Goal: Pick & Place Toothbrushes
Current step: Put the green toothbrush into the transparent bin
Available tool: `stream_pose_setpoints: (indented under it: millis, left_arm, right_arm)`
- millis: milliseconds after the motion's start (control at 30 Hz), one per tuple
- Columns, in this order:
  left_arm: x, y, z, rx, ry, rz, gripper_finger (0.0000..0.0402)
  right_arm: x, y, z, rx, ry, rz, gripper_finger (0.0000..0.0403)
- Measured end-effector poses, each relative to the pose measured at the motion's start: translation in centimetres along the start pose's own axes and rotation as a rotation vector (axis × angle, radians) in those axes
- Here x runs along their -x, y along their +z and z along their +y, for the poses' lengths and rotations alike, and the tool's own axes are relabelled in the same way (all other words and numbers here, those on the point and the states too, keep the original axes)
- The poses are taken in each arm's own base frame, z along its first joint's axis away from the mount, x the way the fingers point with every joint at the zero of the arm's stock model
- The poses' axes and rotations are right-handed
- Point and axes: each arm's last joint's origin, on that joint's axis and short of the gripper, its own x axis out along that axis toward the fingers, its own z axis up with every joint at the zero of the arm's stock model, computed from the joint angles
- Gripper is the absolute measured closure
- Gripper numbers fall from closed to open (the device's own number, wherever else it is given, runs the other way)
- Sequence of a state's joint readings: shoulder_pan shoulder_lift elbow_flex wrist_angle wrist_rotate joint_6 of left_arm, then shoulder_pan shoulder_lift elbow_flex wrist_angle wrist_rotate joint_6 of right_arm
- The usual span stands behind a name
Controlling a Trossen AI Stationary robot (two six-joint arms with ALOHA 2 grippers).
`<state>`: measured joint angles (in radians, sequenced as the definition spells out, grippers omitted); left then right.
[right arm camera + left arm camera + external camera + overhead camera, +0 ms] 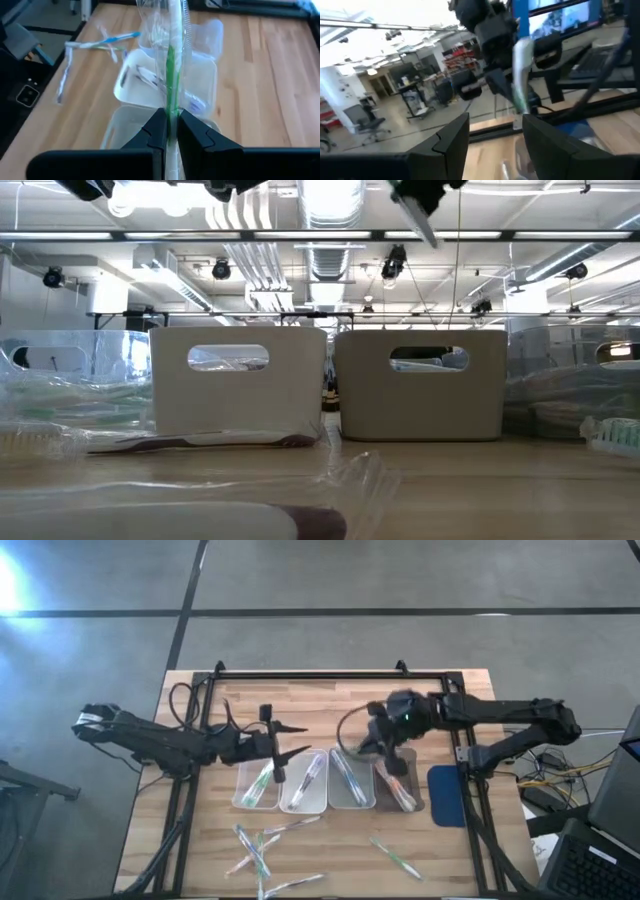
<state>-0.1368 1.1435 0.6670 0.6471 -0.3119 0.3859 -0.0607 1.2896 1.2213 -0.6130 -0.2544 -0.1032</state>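
Grey concrete floor (420, 575), ceiling striplights (330, 235)

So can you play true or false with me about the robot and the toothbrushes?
1. The right gripper is shut on a wrapped toothbrush with green on it. True.
2. The left gripper is holding a toothbrush. False: it is open and holds nothing.
3. Four clear trays sit in a row on the table. True.
4. All the toothbrushes are in trays. False: several loose toothbrushes lie on the wooden table.
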Motion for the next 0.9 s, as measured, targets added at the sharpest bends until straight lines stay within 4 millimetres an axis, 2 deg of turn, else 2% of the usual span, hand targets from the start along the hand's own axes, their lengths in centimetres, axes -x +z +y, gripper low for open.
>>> stream_pose_setpoints:
  millis: [267,467,733,900]
  left_arm:
    - [0.8,0.8,-2.3,0.017,-0.104,-0.024,0.0213]
    - [1.5,1.5,-3.8,0.028,-0.168,-0.053,0.0213]
    - [2.0,2.2,-5.3,0.055,-0.214,-0.078,0.0213]
    - [1.5,2.3,-7.0,-0.009,-0.198,-0.081,0.0213]
  right_arm:
    - [-1.0,0.8,5.2,0.131,-0.15,-0.049,0.038]
    - [-0.9,2.2,8.6,0.26,-0.216,-0.213,0.038]
    - [-0.5,3.4,10.6,0.284,-0.166,-0.386,0.038]
    - [-2.4,3.4,11.7,0.289,-0.139,-0.415,0.038]
